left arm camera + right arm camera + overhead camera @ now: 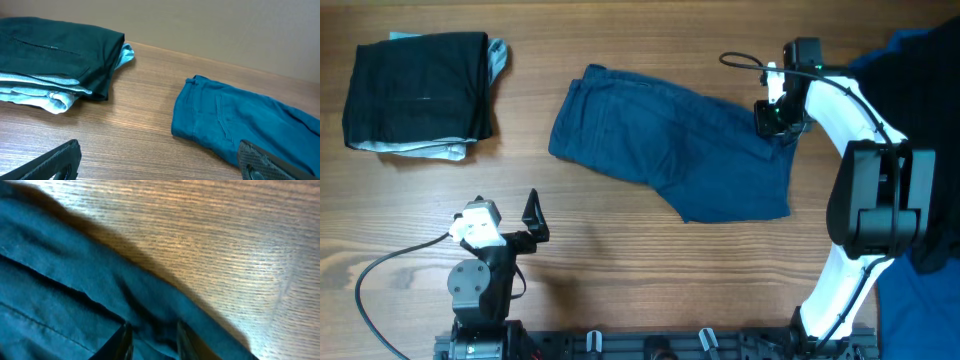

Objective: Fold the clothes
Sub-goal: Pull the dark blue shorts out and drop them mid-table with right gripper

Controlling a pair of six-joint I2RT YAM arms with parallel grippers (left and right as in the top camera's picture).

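- Shorts (pixel 670 150): navy-blue, denim-like, lying flat on the table (pixel 650 260) right of centre. The waistband points to the far left and the leg hems to the right.
- Folded stack (pixel 420 95): at the far left corner, well apart from the shorts. A black garment lies on top of a pale blue one. The left wrist view shows the pale layers along the stack's side, while the overhead view shows only a thin pale fringe.
- Right gripper (pixel 775 122): at the shorts' far right corner. The overhead view hides its fingertips under the wrist. Its own camera shows the jaws set narrow, with a puckered ridge of the shorts' edge lying loose between them. Only the fingertips (pixel 125 340) show, cut off at the bottom edge of the frame.
- Left gripper (pixel 159 147): at the near left, over bare wood, with jaws spread wide and nothing between them. Its camera catches both the stack and the waistband end of the shorts.
- Blue fabric (pixel 920 310): along the right edge, partly behind the right arm and cut off by the frame. What kind of item it is cannot be told. It shows in the overhead view only.
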